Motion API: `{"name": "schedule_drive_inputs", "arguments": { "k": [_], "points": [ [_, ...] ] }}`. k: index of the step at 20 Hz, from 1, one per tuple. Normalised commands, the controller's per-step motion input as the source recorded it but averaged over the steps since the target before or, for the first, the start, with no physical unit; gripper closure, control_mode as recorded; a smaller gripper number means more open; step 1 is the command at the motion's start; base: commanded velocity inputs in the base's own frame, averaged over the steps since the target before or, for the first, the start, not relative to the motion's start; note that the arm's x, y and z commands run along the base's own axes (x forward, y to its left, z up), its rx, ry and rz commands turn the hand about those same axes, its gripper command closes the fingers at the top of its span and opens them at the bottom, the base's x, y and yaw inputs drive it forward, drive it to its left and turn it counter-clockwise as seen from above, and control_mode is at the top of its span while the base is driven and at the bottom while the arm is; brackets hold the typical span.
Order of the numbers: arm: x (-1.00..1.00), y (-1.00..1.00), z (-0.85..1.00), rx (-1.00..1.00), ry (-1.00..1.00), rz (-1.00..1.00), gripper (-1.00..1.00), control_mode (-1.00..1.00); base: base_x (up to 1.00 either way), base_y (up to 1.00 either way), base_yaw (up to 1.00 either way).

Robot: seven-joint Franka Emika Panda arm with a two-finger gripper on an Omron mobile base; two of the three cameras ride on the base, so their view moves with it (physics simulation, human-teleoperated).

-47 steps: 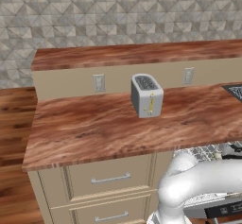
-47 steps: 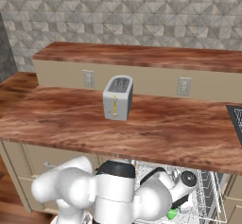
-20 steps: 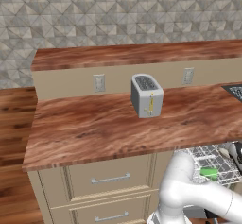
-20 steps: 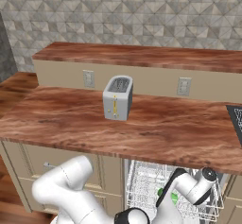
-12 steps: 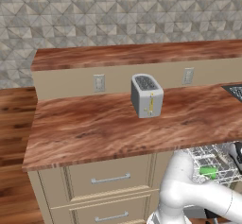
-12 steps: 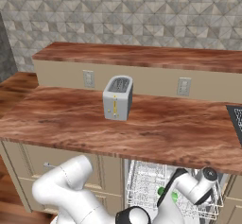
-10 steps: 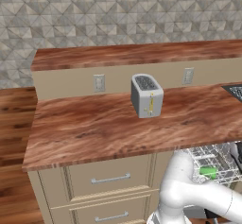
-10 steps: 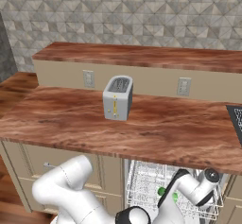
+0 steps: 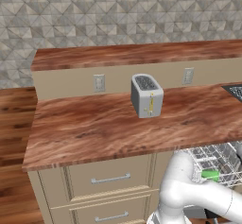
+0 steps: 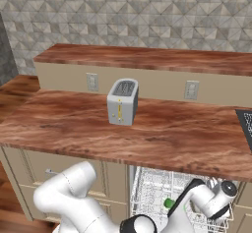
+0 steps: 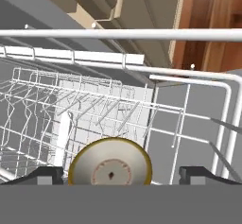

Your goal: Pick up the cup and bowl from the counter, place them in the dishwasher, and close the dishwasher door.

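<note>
Drawers front the counter (image 9: 108, 128) in the left base view, where a toaster (image 9: 147, 95) stands; beyond the arm, something green (image 9: 210, 174) sits in the dishwasher (image 9: 215, 161) rack. From the right base, the arm reaches into that rack (image 10: 157, 190). Through the hand camera, the gripper (image 11: 121, 173) stands wide, empty, a round bowl (image 11: 110, 167) between its tips in the rack.

A silver toaster (image 9: 147, 95) with a yellow stripe on its front stands upright on the worktop, near the back edge and roughly midway along it. Behind it, two white wall outlets (image 9: 99, 82) sit in the beige riser below the raised wooden ledge (image 9: 132, 55). Grey patterned tiles (image 10: 147, 15) cover the wall. Beige drawers (image 9: 109, 178) with silver handles sit under the worktop's front edge.
</note>
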Motion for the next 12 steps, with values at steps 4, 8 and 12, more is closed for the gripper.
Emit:
{"name": "schedule_drive_inputs", "arguments": {
  "k": [4,8,12],
  "points": [
    [-0.23,-0.13,0.0,0.0,0.0,0.02,-1.0,-1.0,0.0,0.0,0.0],
    [-0.23,-0.1,0.16,0.0,-0.02,0.0,-1.0,-1.0,0.0,0.0,0.0],
    [-0.07,0.0,0.47,0.0,0.0,0.0,-1.0,-1.0,0.0,0.0,0.0]
  ]
}}
